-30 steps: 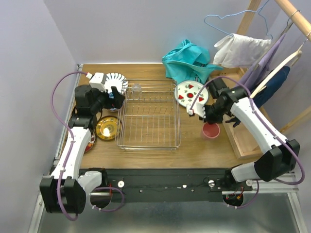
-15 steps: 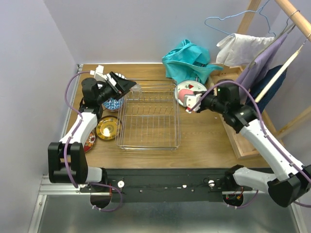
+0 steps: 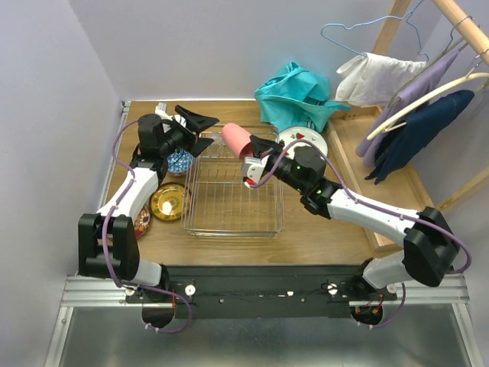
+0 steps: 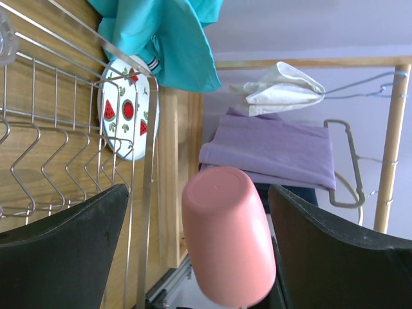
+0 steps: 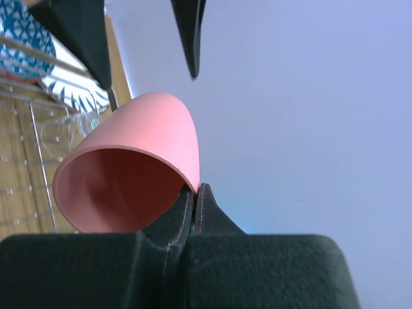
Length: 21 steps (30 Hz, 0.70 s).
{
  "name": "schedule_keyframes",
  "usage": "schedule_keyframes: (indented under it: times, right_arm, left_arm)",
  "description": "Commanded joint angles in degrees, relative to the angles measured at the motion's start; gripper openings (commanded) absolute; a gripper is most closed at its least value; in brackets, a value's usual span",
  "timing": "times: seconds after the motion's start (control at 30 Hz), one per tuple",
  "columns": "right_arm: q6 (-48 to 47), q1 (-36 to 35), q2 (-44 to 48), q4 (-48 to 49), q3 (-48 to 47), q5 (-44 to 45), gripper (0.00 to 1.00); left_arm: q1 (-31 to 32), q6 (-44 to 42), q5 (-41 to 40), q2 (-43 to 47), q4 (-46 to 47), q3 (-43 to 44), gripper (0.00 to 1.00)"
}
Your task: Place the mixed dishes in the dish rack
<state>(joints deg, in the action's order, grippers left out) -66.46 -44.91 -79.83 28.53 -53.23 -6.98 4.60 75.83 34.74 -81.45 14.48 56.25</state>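
My right gripper [image 3: 248, 155] is shut on the rim of the pink cup [image 3: 235, 138] and holds it tilted in the air over the far end of the dish rack [image 3: 233, 218]. Up close, its fingertips [image 5: 195, 193] pinch the wall of the cup [image 5: 135, 167]. My left gripper [image 3: 213, 130] is open, and the cup [image 4: 225, 238] hangs base-first just in front of its spread fingers [image 4: 64, 251] without touching them. A clear glass [image 3: 215, 141] lies in the rack. The watermelon plate [image 3: 309, 141], blue patterned bowl [image 3: 180, 162], gold saucer [image 3: 170, 201] and red saucer [image 3: 141, 222] lie on the table.
A teal cloth [image 3: 294, 95] is bunched at the back. The wooden clothes frame [image 3: 397, 30] with hangers and garments [image 3: 416, 126] stands on the right. A blue-striped plate [image 5: 71, 96] shows beyond the rack. The purple wall closes the left side.
My right gripper has lifted the pink cup off the table at the right and carried it left over the rack. My left arm has risen and turned its open gripper toward the cup.
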Motion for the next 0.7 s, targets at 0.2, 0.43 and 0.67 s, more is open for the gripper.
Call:
schedule_keyframes:
  times: [0.2, 0.43, 0.67]
  right_arm:
    - [2.65, -5.54, -6.03, 12.69, -4.60, 6.36, 0.01]
    - [3.00, -6.69, -10.43, 12.69, -7.41, 10.06, 0.01]
    - [4.05, -8.44, -10.08, 9.88, -7.68, 11.73, 0.00]
  left_arm:
    - [0.41, 7.40, -1.96, -1.96, -1.21, 0.53, 0.94]
    - [0.41, 8.54, -0.99, -1.52, -1.56, 0.18, 0.93]
    - [0.23, 10.04, -3.54, -1.34, -4.46, 0.97, 0.96]
